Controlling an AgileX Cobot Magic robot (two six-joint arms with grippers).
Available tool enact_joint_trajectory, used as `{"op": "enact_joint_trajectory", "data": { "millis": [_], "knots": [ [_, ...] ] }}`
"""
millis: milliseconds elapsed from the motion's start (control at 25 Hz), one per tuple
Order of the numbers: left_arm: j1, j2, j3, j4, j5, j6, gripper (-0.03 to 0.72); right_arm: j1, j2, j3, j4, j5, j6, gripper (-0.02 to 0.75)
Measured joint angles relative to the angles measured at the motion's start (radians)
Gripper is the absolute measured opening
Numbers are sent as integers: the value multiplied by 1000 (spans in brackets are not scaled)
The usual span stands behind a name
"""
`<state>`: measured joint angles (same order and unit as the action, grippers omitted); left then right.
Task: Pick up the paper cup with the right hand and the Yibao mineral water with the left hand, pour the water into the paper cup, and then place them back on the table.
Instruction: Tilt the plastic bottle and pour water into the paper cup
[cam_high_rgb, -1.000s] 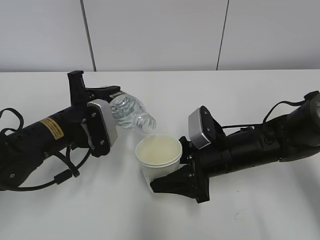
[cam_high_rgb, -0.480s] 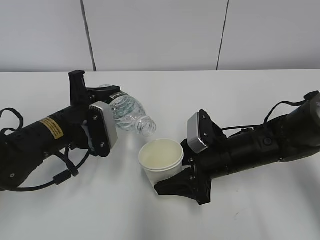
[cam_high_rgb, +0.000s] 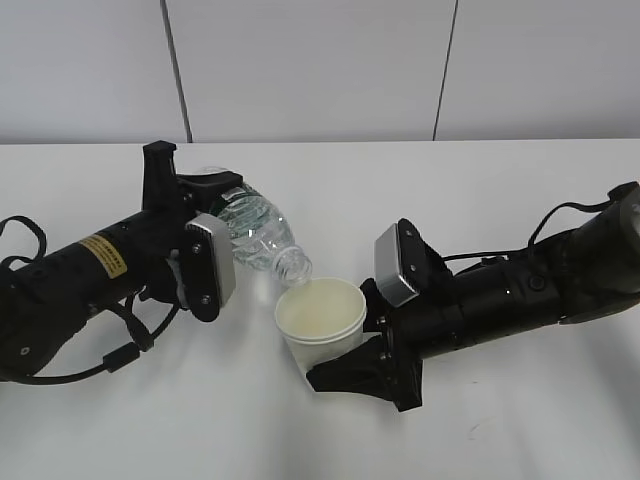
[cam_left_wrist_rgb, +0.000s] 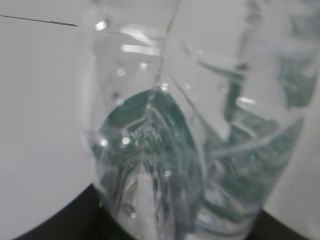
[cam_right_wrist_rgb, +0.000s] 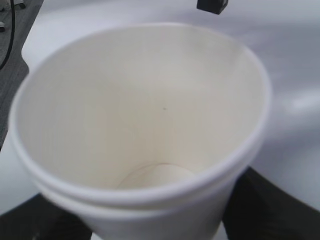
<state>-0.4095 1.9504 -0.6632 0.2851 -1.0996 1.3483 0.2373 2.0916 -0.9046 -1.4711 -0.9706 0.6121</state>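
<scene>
My left gripper is shut on the Yibao mineral water, a clear ribbed bottle tipped over with its open mouth pointing down-right, right at the rim of the paper cup. The bottle fills the left wrist view, with green label showing through it. My right gripper is shut on the white paper cup and holds it upright just above the table. In the right wrist view the paper cup fills the frame, cream-coloured inside; I cannot tell whether it holds water.
The left arm, with its yellow sticker and loose black cables, lies low over the left of the table. The right arm stretches in from the right edge. A grey panelled wall stands behind the table.
The bottle has tipped further down and its mouth has dropped to the cup's rim. The cup and right gripper shifted slightly to the right a second ago, then stayed nearly still.
</scene>
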Motion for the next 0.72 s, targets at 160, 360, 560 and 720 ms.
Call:
{"op": "enact_joint_trajectory", "data": {
  "millis": [160, 360, 560, 720],
  "knots": [
    [0, 0, 0, 0, 0, 12, 328, 0, 0, 0, -24, 0, 0, 524],
    [0, 0, 0, 0, -1, 14, 326, 0, 0, 0, -30, -2, 0, 524],
    [0, 0, 0, 0, -1, 15, 326, 0, 0, 0, -49, -2, 0, 524],
    [0, 0, 0, 0, -1, 16, 326, 0, 0, 0, -67, -8, 0, 524]
  ]
}}
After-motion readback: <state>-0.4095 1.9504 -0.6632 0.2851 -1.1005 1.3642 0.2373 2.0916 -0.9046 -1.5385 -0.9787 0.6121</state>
